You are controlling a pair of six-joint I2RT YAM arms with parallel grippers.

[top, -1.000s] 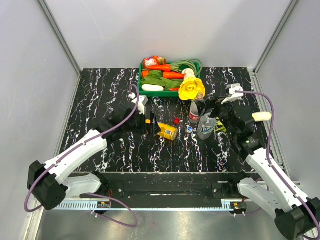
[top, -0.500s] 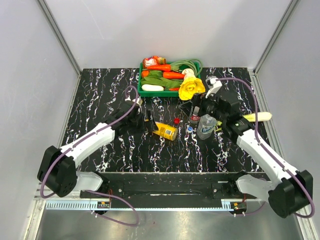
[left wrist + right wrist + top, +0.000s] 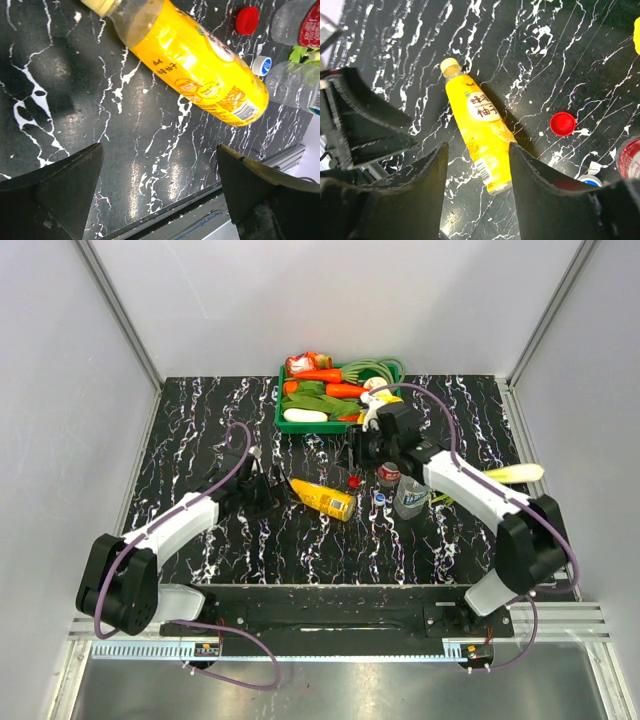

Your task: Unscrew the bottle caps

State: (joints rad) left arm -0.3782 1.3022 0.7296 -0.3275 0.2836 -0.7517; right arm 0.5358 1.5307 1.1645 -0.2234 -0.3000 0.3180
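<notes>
Left claw (image 3: 159,150) is spread wide with nothing in it, sitting low over the desk (image 3: 200,430) just short of the juice bottle (image 3: 195,70). Right claw (image 3: 477,150) has its jaws roughly half apart and is also empty. It hangs above the same bottle, looking down on it.

Status as I read it: the red cap (image 3: 562,123) and blue cap (image 3: 261,65) are lying loose on the desk. The red-label bottle (image 3: 389,475) and blue-label bottle (image 3: 411,496) stand near them and look capless from above. So the yellow cap (image 3: 451,65) is the last one, and it's still on.

The bit that matters is how the juice bottle lies. It's on its side with the long axis running diagonally, cap end pointing toward the left arm's side and base end toward the two upright bottles. That puts the cap nearest my left claw and the fat body under the right one. My guess is right pins the body and left takes the cap, though a round bottle on its side will probably want to roll.
</notes>
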